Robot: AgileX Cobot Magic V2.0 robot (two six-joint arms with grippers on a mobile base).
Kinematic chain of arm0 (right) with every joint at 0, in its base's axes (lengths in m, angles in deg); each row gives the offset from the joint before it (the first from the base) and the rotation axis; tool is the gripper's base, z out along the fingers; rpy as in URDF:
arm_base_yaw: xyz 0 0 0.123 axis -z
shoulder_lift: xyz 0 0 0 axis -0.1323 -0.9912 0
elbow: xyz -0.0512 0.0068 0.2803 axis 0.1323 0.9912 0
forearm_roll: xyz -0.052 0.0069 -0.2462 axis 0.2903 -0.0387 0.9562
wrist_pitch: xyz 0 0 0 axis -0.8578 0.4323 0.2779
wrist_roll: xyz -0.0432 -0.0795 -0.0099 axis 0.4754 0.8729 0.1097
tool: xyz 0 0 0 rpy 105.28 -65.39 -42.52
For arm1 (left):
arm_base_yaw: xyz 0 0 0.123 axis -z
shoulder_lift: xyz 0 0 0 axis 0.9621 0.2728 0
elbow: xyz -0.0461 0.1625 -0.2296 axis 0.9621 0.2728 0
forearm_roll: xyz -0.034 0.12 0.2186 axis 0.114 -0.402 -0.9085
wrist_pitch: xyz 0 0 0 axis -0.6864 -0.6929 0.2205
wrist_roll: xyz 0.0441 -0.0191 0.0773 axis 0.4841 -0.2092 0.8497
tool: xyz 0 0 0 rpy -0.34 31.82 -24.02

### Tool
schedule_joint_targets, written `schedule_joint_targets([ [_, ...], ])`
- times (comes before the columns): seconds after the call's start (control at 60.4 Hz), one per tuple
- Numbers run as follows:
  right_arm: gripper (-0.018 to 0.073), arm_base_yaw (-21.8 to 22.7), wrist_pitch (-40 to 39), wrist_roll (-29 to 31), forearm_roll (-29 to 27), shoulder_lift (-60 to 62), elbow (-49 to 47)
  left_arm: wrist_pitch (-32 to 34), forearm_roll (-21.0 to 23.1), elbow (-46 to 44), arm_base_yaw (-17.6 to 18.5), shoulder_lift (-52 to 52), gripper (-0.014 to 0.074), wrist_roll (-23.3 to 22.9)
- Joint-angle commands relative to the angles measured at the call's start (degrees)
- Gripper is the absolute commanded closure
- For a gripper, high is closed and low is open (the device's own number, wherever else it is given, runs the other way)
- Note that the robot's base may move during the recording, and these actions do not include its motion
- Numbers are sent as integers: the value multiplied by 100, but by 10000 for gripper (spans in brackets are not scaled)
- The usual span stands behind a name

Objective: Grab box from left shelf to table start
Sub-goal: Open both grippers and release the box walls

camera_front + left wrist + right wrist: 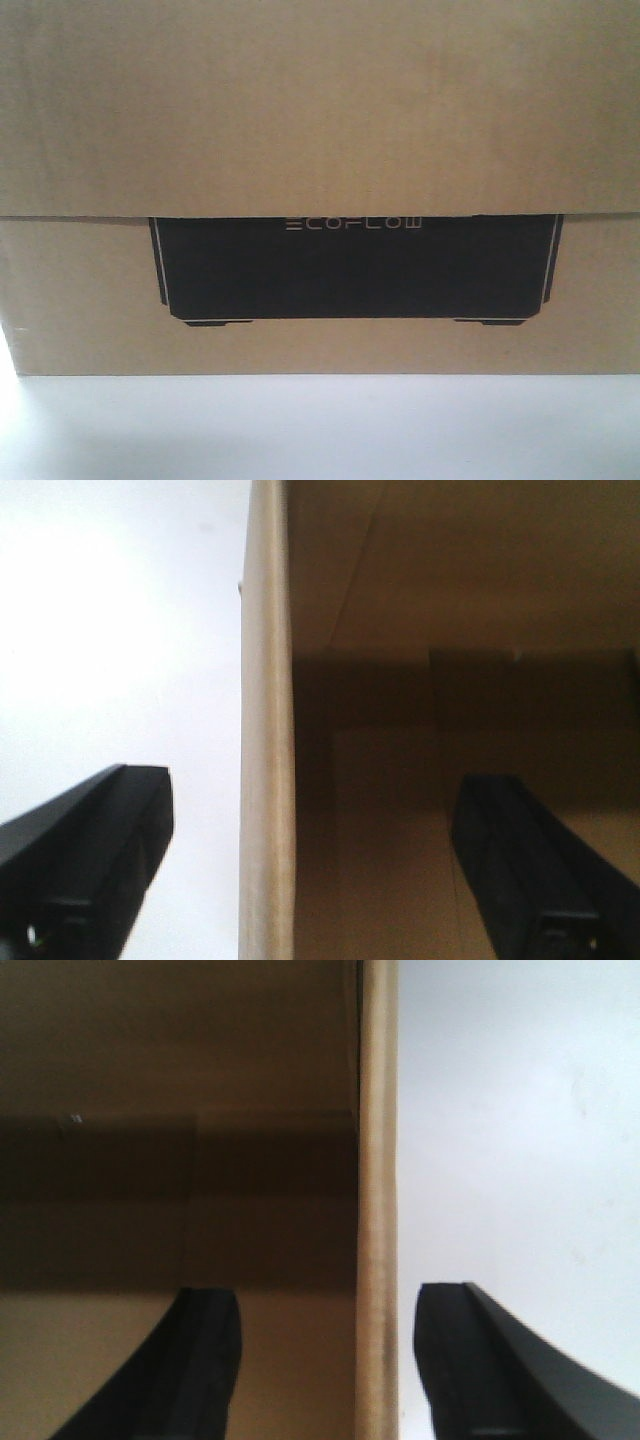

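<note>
The box (320, 120), a brown carton with a black ECOFLOW panel (355, 265), fills the front view and rests on the white table (320, 430). My left gripper (312, 785) is open and straddles the box's left wall (265, 730): one finger (95, 850) is outside over the table (120, 630), the other (520, 860) is inside the carton. My right gripper (328, 1295) is open astride the right wall (377, 1160), with one finger (195, 1360) inside and one (470, 1360) outside. Neither gripper touches the wall. The left shelf is out of view.
The carton blocks everything behind it in the front view. A strip of white table shows in front of it, and white surface (520, 1110) lies beside each side wall.
</note>
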Motion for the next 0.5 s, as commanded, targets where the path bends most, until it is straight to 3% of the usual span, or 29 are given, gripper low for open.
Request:
schedule_joint_targets([
  [0.0,203,4,-223,59,44,462,-599,183,-42,-619,24,-323,237,-54],
  [0.149,549,4,-258,88,44,776,-904,-44,-42,-1169,24,-416,625,-54],
  [0.182,543,4,-325,88,44,815,-904,35,-42,-1228,24,-416,704,-54],
  [0.249,508,4,-472,88,44,830,-904,220,-42,-1275,24,-416,654,-54],
  [0.348,512,4,-515,88,44,830,-904,521,-42,-1275,24,-403,669,-54],
  [0.48,540,4,-361,88,-4,898,-870,381,12,-1178,24,-545,678,-58],
])
